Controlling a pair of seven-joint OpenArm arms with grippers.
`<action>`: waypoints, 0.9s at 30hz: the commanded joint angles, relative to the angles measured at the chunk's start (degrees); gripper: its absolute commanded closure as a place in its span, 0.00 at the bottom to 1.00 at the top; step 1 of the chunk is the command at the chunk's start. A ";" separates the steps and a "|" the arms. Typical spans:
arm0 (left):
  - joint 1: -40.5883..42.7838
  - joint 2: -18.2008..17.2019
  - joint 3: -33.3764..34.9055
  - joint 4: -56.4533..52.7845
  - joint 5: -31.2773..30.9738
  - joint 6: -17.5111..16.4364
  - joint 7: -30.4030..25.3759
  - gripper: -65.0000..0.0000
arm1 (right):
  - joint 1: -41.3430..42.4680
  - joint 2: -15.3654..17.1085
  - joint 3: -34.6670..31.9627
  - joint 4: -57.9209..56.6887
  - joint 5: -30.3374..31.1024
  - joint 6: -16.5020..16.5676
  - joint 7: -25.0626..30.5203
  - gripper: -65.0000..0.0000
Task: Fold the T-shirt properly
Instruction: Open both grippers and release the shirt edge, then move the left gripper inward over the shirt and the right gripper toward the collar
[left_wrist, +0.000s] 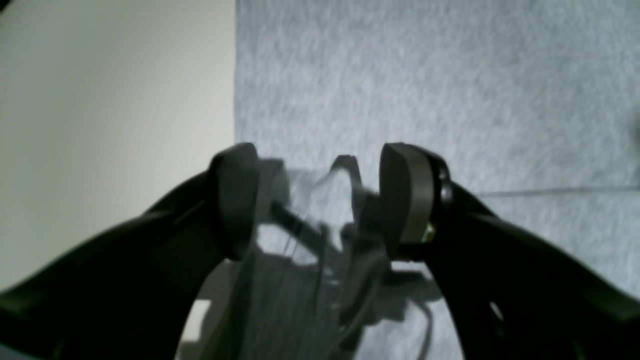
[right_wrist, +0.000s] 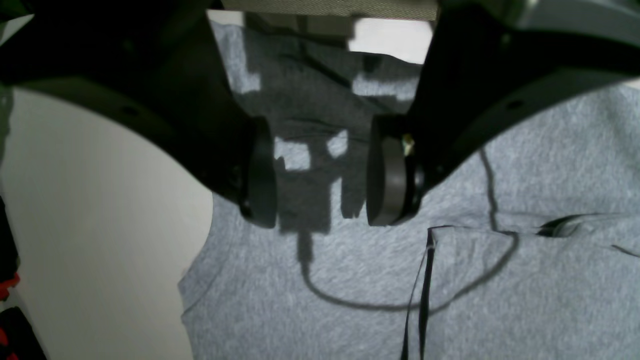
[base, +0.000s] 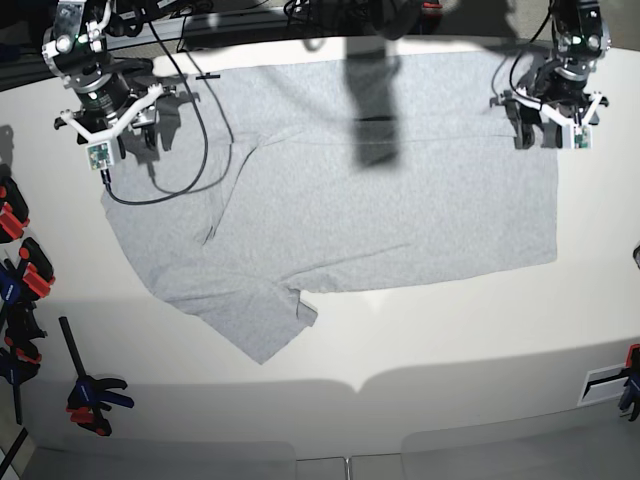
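The grey T-shirt (base: 340, 200) lies spread across the pale table (base: 480, 370), its plain side up; a long fold line runs across it near the far edge, and one sleeve (base: 262, 335) sticks out at the near edge, towards the right arm's side; the left gripper (left_wrist: 320, 200) is part open with nothing between its fingers, at the shirt's side edge; the right gripper (right_wrist: 322, 175) is also part open and empty, above the creased cloth at the other end; clamps (base: 92, 400) sit beside the shirt on the table.
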 joint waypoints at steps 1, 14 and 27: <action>-0.37 -0.66 0.35 0.09 -0.04 -0.02 -1.25 0.46 | 0.00 0.63 0.35 0.92 0.42 -0.04 1.14 0.56; 6.84 -10.43 1.33 14.51 10.75 -18.36 -0.42 0.46 | 0.02 0.63 0.35 0.92 0.42 -0.04 1.42 0.56; 1.18 -27.61 22.08 8.28 36.22 -12.96 -8.28 0.46 | 0.00 0.63 0.35 0.92 0.39 -0.04 0.70 0.56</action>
